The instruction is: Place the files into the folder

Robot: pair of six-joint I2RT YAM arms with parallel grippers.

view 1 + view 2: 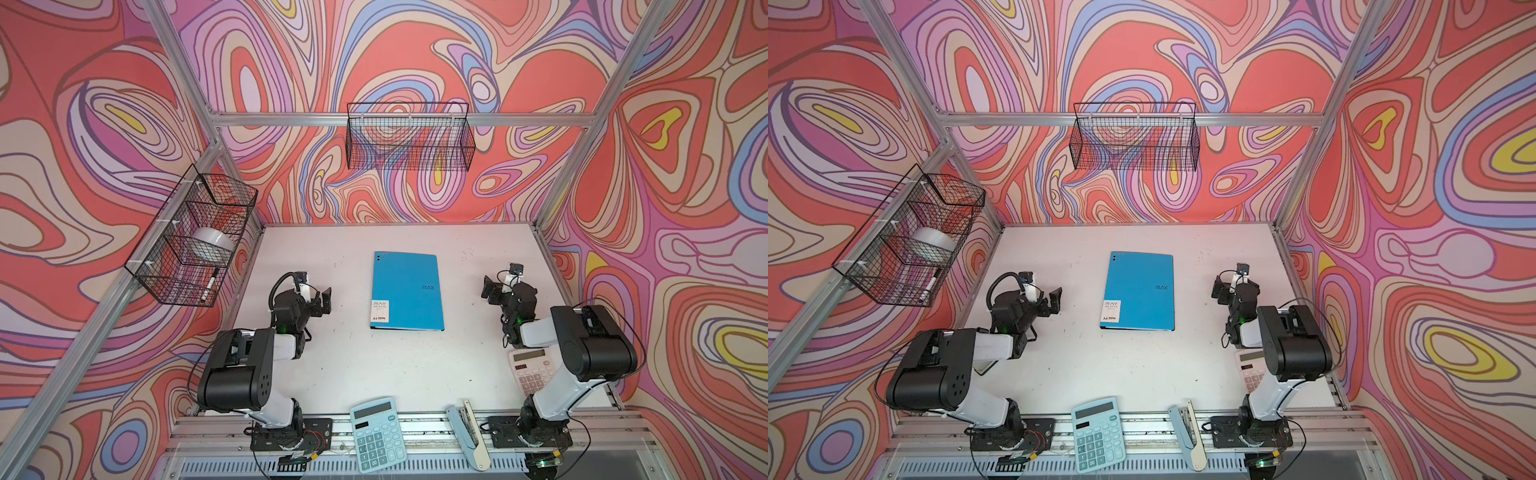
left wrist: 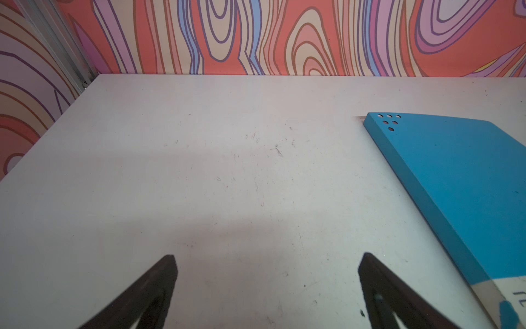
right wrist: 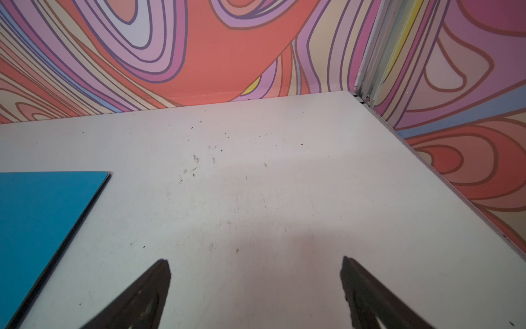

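L pincer (image 2: 267, 257) wide | R pincer (image 3: 256, 260) wide | folder (image 1: 409, 286) closed, flat on table (image 1: 332, 374) btwn both, apart.

One folder (image 1: 409, 291), two calculators (image 1: 377, 434) (image 1: 528, 374), two baskets (image 1: 409, 164) (image 1: 166, 286), one stapler (image 1: 467, 436), one marker (image 1: 210, 284), one roll (image 1: 212, 243).

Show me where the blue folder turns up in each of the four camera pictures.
Top view: folder closed, in the middle of the table.
Top view: folder in the same spot.
Left wrist: folder partly in frame, holed corner showing.
Right wrist: folder, one plain corner only.
Shared landmark: the table's far edge against the swirly wall.
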